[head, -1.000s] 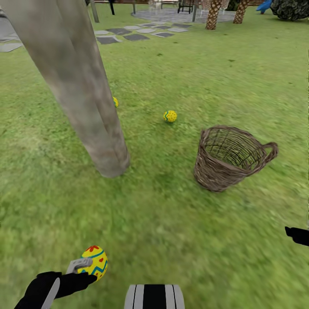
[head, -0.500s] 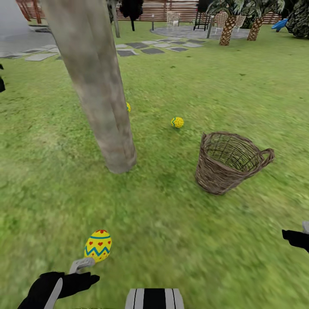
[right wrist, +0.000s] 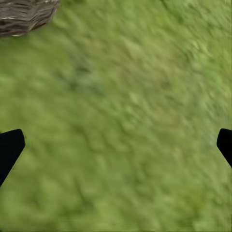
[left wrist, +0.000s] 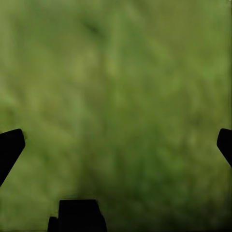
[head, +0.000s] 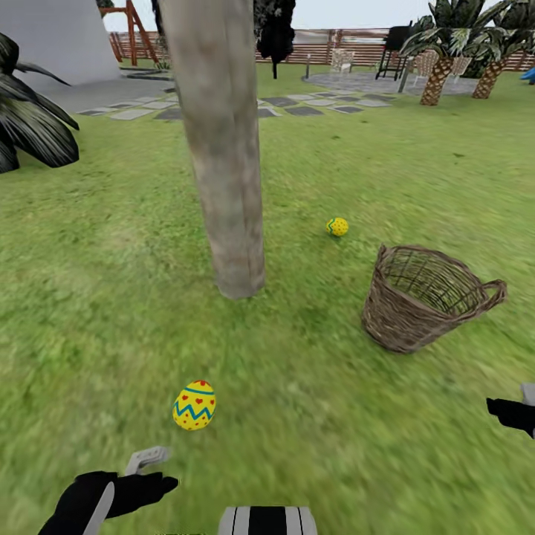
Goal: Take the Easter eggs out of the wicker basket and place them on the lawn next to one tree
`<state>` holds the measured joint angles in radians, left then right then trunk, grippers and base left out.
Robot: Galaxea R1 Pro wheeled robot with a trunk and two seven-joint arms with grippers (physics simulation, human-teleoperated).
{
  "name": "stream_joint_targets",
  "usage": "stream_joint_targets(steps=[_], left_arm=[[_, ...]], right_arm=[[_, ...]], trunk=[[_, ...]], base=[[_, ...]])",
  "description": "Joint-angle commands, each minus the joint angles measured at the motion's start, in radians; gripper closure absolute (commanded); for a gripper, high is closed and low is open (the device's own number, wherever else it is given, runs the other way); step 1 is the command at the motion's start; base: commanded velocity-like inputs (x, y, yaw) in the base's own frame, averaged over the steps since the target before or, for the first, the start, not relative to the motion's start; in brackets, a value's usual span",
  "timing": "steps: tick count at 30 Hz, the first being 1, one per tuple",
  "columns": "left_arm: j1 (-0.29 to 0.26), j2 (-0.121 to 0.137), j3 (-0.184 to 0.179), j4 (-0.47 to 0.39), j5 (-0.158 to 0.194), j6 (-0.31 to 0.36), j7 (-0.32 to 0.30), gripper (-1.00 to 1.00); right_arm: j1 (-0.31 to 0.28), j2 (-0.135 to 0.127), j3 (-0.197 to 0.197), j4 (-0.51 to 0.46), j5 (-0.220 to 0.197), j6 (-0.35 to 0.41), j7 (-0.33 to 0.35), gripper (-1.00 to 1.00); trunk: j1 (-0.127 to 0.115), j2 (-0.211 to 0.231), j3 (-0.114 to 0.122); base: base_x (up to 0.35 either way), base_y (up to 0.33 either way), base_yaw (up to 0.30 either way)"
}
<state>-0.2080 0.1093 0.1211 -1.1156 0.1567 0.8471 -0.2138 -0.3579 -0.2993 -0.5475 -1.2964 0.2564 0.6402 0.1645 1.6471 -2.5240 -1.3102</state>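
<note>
Near egg: a yellow egg (head: 195, 406) with a blue zigzag and red hearts lies on the lawn (head: 312, 416), just ahead of your left pincer (head: 148, 467) and a little toward the middle, between the pincer and the tree (head: 223, 148).
Long axis: roughly upright in the head view, tipped slightly.
Far egg: a second egg (head: 337, 227) sits on the grass beyond the wicker basket (head: 431, 301), to the right of the trunk (near it, not touching).
Third egg: you cannot pick it out in these views.
Basket: upright, mouth facing up; no egg shows inside it.
Left pincer: spread wide, holding nothing; its wrist view looks onto bare grass.
Right pincer (right wrist: 116, 145): spread too, empty, with the basket's edge at a corner of its wrist view.
Nearer arm: the left, by far, for the near egg.
Writing: no brands, labels or lettering you can read anywhere.
</note>
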Motion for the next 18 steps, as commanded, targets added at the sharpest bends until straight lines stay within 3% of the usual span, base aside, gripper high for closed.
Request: stream_joint_targets(steps=[1, 6, 18], left_arm=[[-0.001, 0.0, 0.003, -0.003, 0.005, 0.006, 0.0, -1.0], [-0.001, -0.001, 0.001, -0.005, 0.003, 0.006, 0.001, -1.0], [-0.001, -0.002, -0.001, -0.004, 0.003, 0.006, 0.002, -1.0]], right_arm=[[0.0, 0.0, -0.001, -0.001, 0.01, 0.004, 0.009, -1.0], [0.0, 0.0, -0.001, -0.001, 0.01, 0.004, 0.009, -1.0], [0.0, 0.002, 0.0, -0.001, 0.01, 0.004, 0.009, -1.0]], trunk=[[-0.001, 0.0, 0.003], [-0.003, 0.001, 0.023], [-0.008, 0.004, 0.069]], base=[[-0.037, -0.028, 0.291], [-0.161, -0.191, 0.292], [-0.178, -0.309, 0.291]])
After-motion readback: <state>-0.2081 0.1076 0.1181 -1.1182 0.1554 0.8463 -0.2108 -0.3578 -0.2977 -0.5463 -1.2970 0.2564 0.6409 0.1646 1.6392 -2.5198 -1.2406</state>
